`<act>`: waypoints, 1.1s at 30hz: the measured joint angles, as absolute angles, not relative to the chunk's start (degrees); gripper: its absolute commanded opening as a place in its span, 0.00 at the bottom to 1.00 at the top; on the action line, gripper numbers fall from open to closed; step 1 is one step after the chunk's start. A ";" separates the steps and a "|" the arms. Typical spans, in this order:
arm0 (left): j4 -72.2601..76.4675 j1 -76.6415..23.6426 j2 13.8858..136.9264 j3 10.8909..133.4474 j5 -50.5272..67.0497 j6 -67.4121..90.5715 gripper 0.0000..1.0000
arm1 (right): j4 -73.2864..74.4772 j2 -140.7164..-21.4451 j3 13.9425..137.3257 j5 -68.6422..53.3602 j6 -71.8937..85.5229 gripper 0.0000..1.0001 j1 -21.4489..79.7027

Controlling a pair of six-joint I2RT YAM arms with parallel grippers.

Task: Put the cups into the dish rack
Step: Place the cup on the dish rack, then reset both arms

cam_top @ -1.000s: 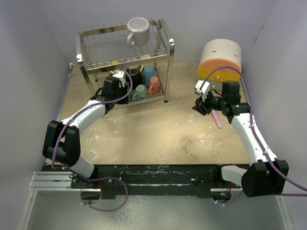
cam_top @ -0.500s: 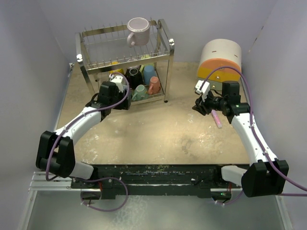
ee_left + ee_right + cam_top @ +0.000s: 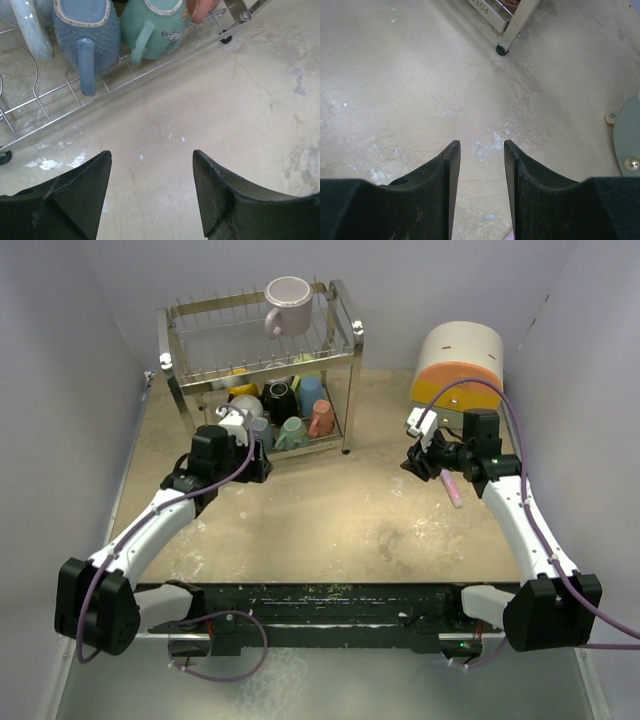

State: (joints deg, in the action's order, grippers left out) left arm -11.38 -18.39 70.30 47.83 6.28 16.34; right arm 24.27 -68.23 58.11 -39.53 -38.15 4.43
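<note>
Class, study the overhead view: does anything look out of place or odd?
One lilac mug sits alone on the dish rack's top tier while the other mugs crowd the lower one; a pink bar lies loose on the table.

- Top external: high above and behind the arm bases, looking down on the whole tabletop (image 3: 320,520).
- Left wrist: close, looking down past the left hand (image 3: 150,165) at the lower front of the dish rack (image 3: 100,97), which the top view also shows.
- Right wrist: close, looking down past the right hand (image 3: 481,147) at tabletop and one foot (image 3: 502,49) of the dish rack.
</note>
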 measured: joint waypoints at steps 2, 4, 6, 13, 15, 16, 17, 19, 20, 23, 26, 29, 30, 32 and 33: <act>-11.38 -18.39 67.31 46.61 7.75 17.06 0.74 | 24.32 -68.23 58.11 -39.53 -38.15 0.43 4.40; -11.00 -18.39 63.66 45.15 9.67 18.06 0.77 | 24.32 -68.23 58.11 -39.55 -38.15 0.43 4.38; -10.63 -18.39 61.73 44.45 10.74 18.65 0.84 | 24.32 -68.23 58.11 -39.55 -38.15 0.43 4.34; -7.29 -18.39 50.96 39.79 17.15 22.81 0.95 | 24.34 -68.23 58.08 -39.57 -38.15 0.44 4.05; -6.26 -18.39 48.71 38.81 19.44 24.03 0.97 | 24.32 -68.20 58.08 -39.57 -38.15 0.44 4.03; -5.74 -18.39 47.81 38.41 20.67 24.71 0.98 | 24.32 -68.16 58.08 -39.57 -38.13 0.45 4.03; -5.30 -18.39 47.09 38.09 21.58 25.26 0.98 | 24.32 -68.10 58.08 -39.57 -38.13 0.46 4.03; -4.75 -18.39 45.58 37.63 23.38 26.48 1.00 | 24.27 -67.83 58.08 -39.55 -38.02 0.49 3.92; -4.71 -18.39 44.82 37.58 24.10 27.09 0.99 | 24.23 -67.66 58.04 -39.57 -37.87 0.50 3.81; -4.19 -18.39 42.06 37.60 25.43 28.38 0.99 | 24.03 -66.67 57.98 -39.57 -37.52 0.54 3.33; -3.95 -18.39 39.20 37.80 26.37 29.02 0.99 | 23.62 -65.52 57.93 -39.55 -36.97 0.57 2.90; -4.01 -18.39 38.33 39.11 27.49 29.39 0.99 | 22.85 -64.55 57.30 -39.55 -36.51 0.58 2.52; -4.03 -18.39 38.35 39.83 27.83 29.41 0.99 | 22.79 -64.45 57.04 -39.55 -36.36 0.59 2.46; -4.08 -18.39 38.44 41.17 28.27 29.43 0.99 | 22.81 -64.45 56.73 -39.55 -36.14 0.59 2.15; -4.12 -18.39 38.35 41.85 28.36 29.47 0.99 | 22.81 -64.45 56.64 -39.55 -36.05 0.59 2.00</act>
State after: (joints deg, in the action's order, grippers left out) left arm -4.12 -18.39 38.35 41.85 28.36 29.47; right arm 22.81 -64.45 56.64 -39.55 -36.05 2.00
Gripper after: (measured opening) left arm 0.993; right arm 0.584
